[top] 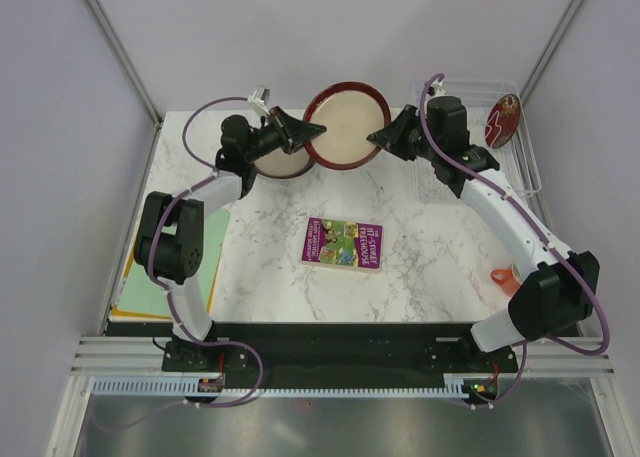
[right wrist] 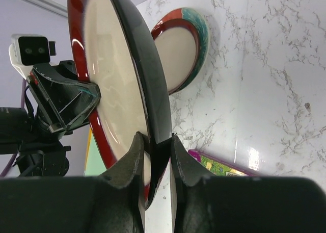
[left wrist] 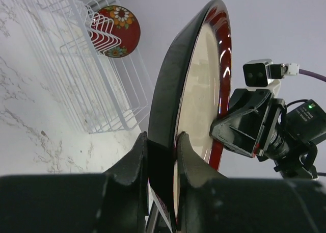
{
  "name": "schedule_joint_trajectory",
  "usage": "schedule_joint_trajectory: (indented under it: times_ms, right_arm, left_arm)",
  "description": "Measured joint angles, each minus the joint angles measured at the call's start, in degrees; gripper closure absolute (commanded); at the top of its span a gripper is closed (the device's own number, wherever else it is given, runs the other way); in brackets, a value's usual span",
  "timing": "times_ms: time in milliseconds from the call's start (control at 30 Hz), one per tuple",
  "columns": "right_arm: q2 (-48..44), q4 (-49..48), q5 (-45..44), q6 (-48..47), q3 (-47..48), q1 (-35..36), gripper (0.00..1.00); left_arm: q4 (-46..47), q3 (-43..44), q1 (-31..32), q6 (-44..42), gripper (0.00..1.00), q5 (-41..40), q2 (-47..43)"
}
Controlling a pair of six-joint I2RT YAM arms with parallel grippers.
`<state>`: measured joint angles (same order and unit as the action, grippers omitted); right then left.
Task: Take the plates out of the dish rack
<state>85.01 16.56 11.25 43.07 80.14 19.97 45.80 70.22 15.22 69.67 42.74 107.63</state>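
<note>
Your left arm [top: 188, 302] and right arm [top: 505, 209] show white links, bulky black joints, looping purple cables [left wrist: 311, 74] and white wrist cameras [left wrist: 257, 72]

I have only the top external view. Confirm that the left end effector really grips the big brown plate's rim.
Observer: Confirmed. The left wrist view shows the left end effector with one finger on each face of the brown plate at its rim.
Operator: Check the right side too.
Observer: Same there. In the right wrist view the right end effector pinches the rim, with fingers on both faces.
Operator: Describe the plate under the left arm.
Observer: The right wrist view shows the red and teal plate lying on the table, with a pale centre and red and teal on its rim.
</note>
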Motion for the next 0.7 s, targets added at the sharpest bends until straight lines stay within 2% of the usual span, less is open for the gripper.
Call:
schedule_joint_trajectory:
  times_ms: [67,100,200,400,567,700]
  right_arm:
    - [0.00,-0.28,-0.15,0.28,-0.24,-0.02,0.40]
    - [0.00,-0.28,-0.39,0.07,-0.35,0.04,0.24]
    - [0.00,0.22,-1.55,-1.22,-0.81,0.59,0.13]
    - [-0.35,1.99,-5.99,-5.27,-0.83,0.81,0.11]
    - [-3.98,0.37,-8.39,-8.37,-0.39,-0.07,0.10]
    - [-5.35,-0.33,-9.60,-10.01,-0.26,-0.79,0.10]
  left_arm:
    - [-1.86,0.50,0.00,-0.24,0.98,0.17,0.00]
    - [-3.04,0.85,0.11,-0.87,0.98,0.35,0.00]
    - [-8.31,1.90,0.79,-5.16,0.98,-0.98,-0.22]
    - [-20.15,4.59,-0.46,-13.55,0.98,-2.73,-0.24]
    - [-32.30,5.55,-6.91,-21.77,0.98,-7.91,0.63]
    - [-38.01,8.87,-12.61,-24.90,0.98,-10.95,3.93]
